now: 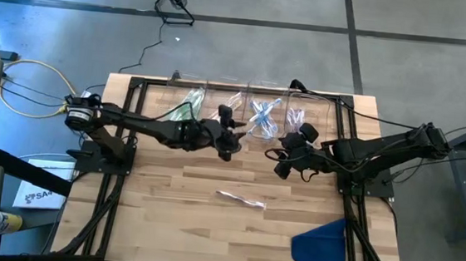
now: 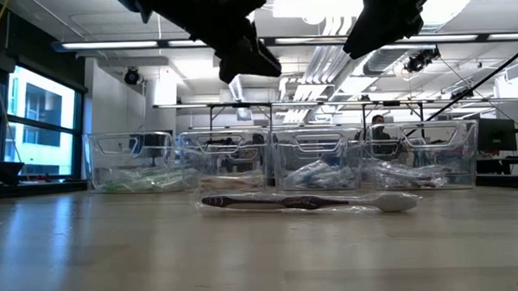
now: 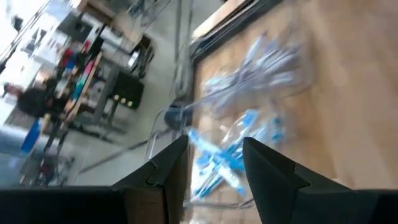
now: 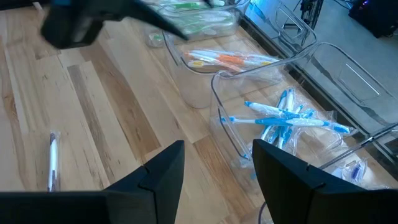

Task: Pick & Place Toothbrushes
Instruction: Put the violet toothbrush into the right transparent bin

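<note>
A wrapped toothbrush (image 2: 308, 202) is lying alone on the tabletop (image 1: 208, 229), nearest the low camera, in front of four clear bins (image 2: 315, 156) holding more toothbrushes (image 4: 292, 118). The left gripper (image 1: 230, 144) and right gripper (image 1: 285, 160) are hovering near the bins, jaws released and empty. A blue cloth (image 1: 321, 243) is lying near the corner.

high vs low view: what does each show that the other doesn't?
Only high: the blue cloth at the table's near right corner, both full arms, and the left gripper and right gripper open beside the bins.
Only low: the bins side-on as four clear boxes in a row, and the room behind.
Both: the lone wrapped toothbrush lying flat mid-table, in front of the bins.
</note>
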Controlling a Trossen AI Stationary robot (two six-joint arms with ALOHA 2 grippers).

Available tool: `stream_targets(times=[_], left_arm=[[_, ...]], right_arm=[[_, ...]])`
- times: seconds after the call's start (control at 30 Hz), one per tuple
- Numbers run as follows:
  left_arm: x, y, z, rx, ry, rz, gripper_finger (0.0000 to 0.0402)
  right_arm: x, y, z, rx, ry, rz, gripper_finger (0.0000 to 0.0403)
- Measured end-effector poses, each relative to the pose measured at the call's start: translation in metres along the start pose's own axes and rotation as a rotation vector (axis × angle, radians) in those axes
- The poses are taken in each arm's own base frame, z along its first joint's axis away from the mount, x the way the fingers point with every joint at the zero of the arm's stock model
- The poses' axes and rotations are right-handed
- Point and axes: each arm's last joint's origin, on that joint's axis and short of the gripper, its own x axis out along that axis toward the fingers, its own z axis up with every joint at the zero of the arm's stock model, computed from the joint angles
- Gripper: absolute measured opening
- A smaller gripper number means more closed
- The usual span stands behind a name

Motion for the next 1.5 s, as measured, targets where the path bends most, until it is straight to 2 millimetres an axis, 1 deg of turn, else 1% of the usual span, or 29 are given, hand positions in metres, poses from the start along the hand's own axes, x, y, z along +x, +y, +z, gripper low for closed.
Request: stream_targets(times=[0.1,0.17,0.33,0.4,0.57,0.7,0.77,0.87,0.97,1.07,1.17,1.43,1.5], left_arm=[[-0.008,-0.003,0.006,0.042,-0.055,-0.056,0.0148],[-0.014,-0.001,0.011,0.055,-0.114,-0.091,0.0148],[-0.031,0.006,0.011,0.048,-0.219,-0.201,0.0148],[-0.038,0.008,0.009,0.039,-0.259,-0.220,0.0148],[-0.055,0.009,-0.005,0.023,-0.290,-0.202,0.0148],[-0.068,0.004,-0.018,-0.005,-0.319,-0.186,0.0148],[-0.074,-0.001,-0.027,0.004,-0.308,-0.205,0.0148],[-0.081,-0.011,-0.033,0.010,-0.329,-0.244,0.0148],[-0.088,-0.023,-0.035,0.030,-0.375,-0.297,0.0148],[-0.093,-0.032,-0.033,0.057,-0.413,-0.340,0.0148],[-0.097,-0.037,-0.030,0.067,-0.434,-0.364,0.0148],[-0.098,-0.039,-0.031,0.068,-0.429,-0.374,0.0148],[-0.098,-0.039,-0.031,0.044,-0.424,-0.380,0.0148]], right_arm=[[0.000,0.000,0.000,-0.002,0.000,0.000,0.0183],[0.000,0.000,0.000,-0.005,0.003,-0.001,0.0183],[0.000,-0.001,-0.001,-0.013,0.012,-0.006,0.0183],[0.000,-0.001,-0.001,-0.012,0.011,-0.006,0.0183],[0.000,-0.001,-0.001,-0.012,0.012,-0.006,0.0183],[0.000,-0.001,-0.001,-0.012,0.012,-0.006,0.0183],[0.000,-0.001,-0.001,-0.012,0.012,-0.006,0.0183],[0.000,-0.001,-0.001,-0.012,0.012,-0.006,0.0183],[0.000,-0.001,-0.001,-0.011,0.010,-0.005,0.0183],[0.000,0.000,-0.001,-0.009,0.007,-0.003,0.0183],[0.000,0.000,-0.001,-0.008,0.005,-0.003,0.0183],[0.000,0.000,-0.001,-0.007,0.005,-0.002,0.0183],[0.000,0.000,-0.001,-0.008,0.005,-0.002,0.0183]])
